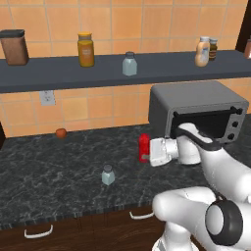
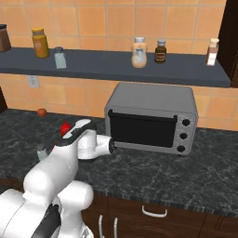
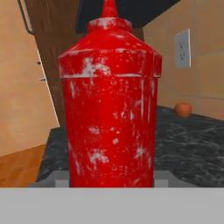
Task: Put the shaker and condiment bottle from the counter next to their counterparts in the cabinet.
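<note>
Red squeeze bottle: your all-red condiment bottle (image 1: 143, 147) with the narrow nozzle is held up off the counter, just left of the grey microwave box (image 1: 198, 110). From the hand cam it's right up close (image 3: 110, 105), dead centre.
Gripper: the two-finger gripper (image 1: 147, 153) sits level at the bottle, wrist pointing left. The fingers are clamped on it.
Shaker: the small pale blue-grey shaker with the grey cap (image 1: 108, 175) is upright on the black marbled stone counter (image 1: 54, 171), nearer the front edge, well apart from the bottle.
Shelf: on the long dark slate-grey cabinet shelf (image 1: 59, 73) you've got the twin pale shaker (image 1: 129, 64), an amber jar (image 1: 86, 49) to its left, and the beige squeeze bottle with a pale cap (image 1: 202, 52) way off to the right.
Extras: a small orange-red fruit (image 1: 61, 133) sits by the tiled wall.
</note>
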### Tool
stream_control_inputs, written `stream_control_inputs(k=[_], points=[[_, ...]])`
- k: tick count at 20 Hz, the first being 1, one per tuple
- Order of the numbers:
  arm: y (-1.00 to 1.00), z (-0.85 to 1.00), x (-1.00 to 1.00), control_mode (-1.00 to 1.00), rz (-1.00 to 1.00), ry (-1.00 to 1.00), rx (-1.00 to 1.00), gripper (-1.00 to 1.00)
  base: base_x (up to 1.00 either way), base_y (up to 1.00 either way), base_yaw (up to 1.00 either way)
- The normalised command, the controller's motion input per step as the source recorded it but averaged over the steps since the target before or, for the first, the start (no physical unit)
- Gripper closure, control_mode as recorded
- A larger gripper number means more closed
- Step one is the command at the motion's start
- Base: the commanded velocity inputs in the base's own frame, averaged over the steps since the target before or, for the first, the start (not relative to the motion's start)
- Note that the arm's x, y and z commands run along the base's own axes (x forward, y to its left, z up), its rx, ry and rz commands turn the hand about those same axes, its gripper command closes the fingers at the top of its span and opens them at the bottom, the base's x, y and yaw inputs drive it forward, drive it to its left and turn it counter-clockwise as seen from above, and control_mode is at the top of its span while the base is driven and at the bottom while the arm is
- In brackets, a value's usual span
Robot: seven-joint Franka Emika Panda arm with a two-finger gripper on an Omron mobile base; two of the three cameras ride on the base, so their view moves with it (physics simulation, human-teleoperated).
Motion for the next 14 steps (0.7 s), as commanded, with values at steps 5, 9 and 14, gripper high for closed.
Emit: stream_control_inputs(k=[5,9,14], points=[[-0.05,0.72,-0.56,-1.00,-0.11,0.06,0.17,1.00,0.00,0.00,0.00],[0.00,0.85,-0.56,-1.00,-0.06,0.00,0.04,1.00,0.00,0.00,0.00],[-0.09,0.75,-0.65,-1.00,-0.12,0.00,0.00,1.00,0.00,0.00,0.00]])
